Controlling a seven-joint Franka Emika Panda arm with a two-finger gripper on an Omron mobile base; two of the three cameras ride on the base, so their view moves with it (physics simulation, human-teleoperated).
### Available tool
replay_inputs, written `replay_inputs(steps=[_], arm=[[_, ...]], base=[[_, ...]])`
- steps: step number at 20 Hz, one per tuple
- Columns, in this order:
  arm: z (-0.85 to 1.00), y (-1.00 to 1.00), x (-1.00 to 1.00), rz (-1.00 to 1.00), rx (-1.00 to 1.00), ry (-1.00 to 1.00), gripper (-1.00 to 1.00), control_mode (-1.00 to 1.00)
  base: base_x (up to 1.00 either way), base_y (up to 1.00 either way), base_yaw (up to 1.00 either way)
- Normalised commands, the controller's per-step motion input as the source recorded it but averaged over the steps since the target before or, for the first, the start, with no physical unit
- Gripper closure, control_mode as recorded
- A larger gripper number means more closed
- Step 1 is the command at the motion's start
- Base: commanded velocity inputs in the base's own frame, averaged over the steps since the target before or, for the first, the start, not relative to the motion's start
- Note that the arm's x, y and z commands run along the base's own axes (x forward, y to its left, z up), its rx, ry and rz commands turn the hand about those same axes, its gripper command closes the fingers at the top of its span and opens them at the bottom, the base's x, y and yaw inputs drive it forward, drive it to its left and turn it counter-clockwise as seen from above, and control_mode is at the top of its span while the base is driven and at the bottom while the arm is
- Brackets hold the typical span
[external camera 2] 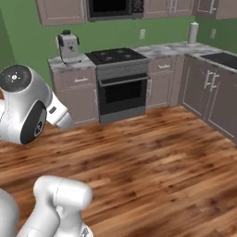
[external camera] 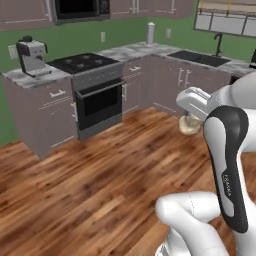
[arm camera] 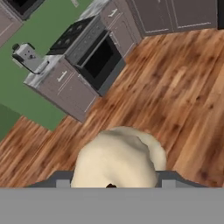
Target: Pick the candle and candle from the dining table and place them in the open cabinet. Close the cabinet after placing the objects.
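Note:
A cream candle (arm camera: 118,157), squat and rounded, sits between the dark finger tips of my gripper (arm camera: 114,183), which is shut on it. In the left base view the same candle (external camera: 189,126) hangs under the white hand, with the gripper (external camera: 192,120) held high above the wooden floor. Its fingers are mostly hidden by the hand and the candle. The second candle, the dining table and the open cabinet are out of view.
A black oven and stove (external camera: 97,97) stand ahead between mauve base units (external camera: 50,110). A coffee machine (external camera: 31,56) is on the left counter, a sink (external camera: 200,57) and a paper roll (external camera: 150,34) on the right. Shut wall cabinets (external camera 2: 60,11) flank a microwave (external camera 2: 113,7). Wooden floor (external camera 2: 152,157) lies open ahead.

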Motion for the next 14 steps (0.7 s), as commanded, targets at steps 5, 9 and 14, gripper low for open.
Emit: replay_inputs(steps=[5,9,14], arm=[[0.0,0.0,0.0,0.0,0.0,0.0,1.0,1.0],[0.0,0.0,0.0,0.0,0.0,0.0,1.0,1.0],[0.0,0.0,0.0,0.0,0.0,0.0,1.0,1.0]], base=[[0.83,-0.27,-0.36],[1.0,-0.01,-0.26],[1.0,0.0,-0.21]])
